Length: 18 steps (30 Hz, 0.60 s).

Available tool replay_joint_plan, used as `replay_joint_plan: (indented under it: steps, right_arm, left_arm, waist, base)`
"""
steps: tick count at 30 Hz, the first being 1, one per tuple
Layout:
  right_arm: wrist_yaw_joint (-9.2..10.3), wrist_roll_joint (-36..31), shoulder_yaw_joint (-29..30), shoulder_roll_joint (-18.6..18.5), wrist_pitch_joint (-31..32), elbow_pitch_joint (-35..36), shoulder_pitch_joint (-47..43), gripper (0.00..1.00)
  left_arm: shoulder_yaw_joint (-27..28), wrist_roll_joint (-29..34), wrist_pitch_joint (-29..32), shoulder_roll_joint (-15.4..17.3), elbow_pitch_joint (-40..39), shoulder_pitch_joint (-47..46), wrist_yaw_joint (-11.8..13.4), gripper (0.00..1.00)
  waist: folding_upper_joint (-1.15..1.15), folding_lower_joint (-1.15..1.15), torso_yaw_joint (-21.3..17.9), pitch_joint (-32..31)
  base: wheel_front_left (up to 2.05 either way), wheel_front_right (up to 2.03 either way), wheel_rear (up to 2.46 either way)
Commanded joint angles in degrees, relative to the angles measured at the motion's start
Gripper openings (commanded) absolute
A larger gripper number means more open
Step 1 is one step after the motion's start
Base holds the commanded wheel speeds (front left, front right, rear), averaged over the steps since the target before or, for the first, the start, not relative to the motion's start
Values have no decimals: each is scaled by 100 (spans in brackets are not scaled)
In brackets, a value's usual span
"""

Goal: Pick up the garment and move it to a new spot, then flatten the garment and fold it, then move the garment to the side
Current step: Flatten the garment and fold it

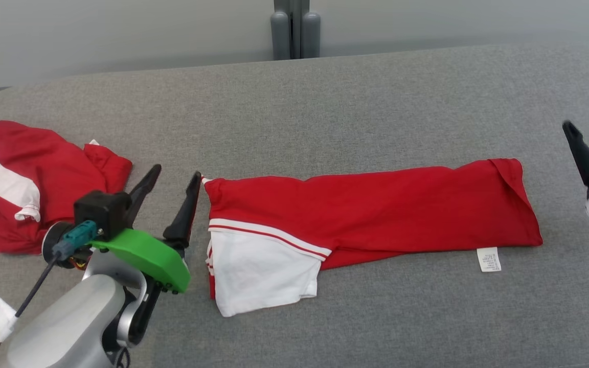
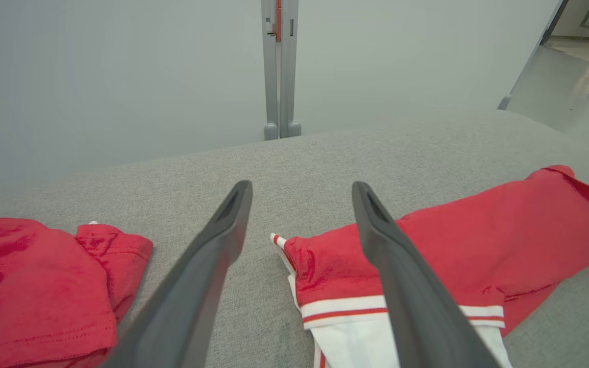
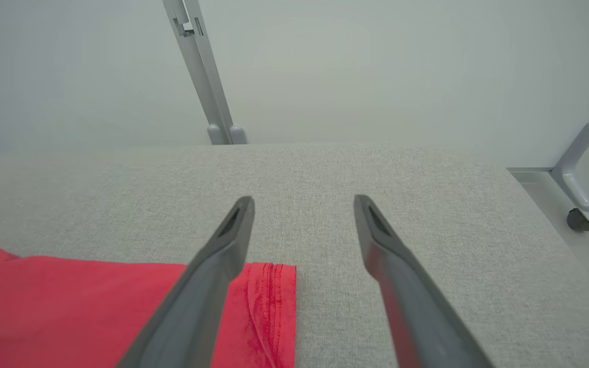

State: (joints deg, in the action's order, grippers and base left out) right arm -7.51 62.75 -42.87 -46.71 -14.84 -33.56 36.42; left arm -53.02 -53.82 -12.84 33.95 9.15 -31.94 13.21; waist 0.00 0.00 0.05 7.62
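Crowding is the main risk on the grey worktop: bare room lies behind, in front and rightward up to its rounded edges, but the left side is taken. The garment lies across the middle as a long red strip folded lengthwise. Dragged left, it would likely plough into the crumpled second garment there. Its white sleeve sticks out in front and may spill open if lifted unevenly. The left gripper, fingers apart, stands just beside the strip's left end. The right gripper, fingers apart too, stands clear of the right end. The small label pokes out loose.
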Motion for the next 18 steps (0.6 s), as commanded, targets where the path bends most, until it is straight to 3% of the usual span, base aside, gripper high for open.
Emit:
replay_joint_plan:
  steps: [1, 4, 10, 18]
  right_arm:
    - [5, -315, 410, 211, -37, 217, -141, 100]
    - [4, -1097, 1261, 654, -33, 691, -632, 100]
    - [4, -2517, 2726, 1659, -35, 1717, -1656, 100]
    - [4, -3463, 3309, 2555, -36, 2281, -2397, 100]
  left_arm:
    - [283, -187, -141, -208, 25, 215, 87, 100]
    - [933, -108, -240, -555, -19, 440, 58, 100]
    - [2327, 1218, -234, -1413, -198, 1182, -273, 100]
    - [3884, 2764, -235, -2642, -316, 2153, -1348, 100]
  waist:
    - [0, 0, -32, 12]
    - [0, 0, -56, 25]
    - [0, 0, -56, 35]
    - [0, 0, -91, 95]
  base:
    - [0, 0, 0]
    - [0, 0, 0]
    - [0, 0, 0]
    - [0, 0, 0]
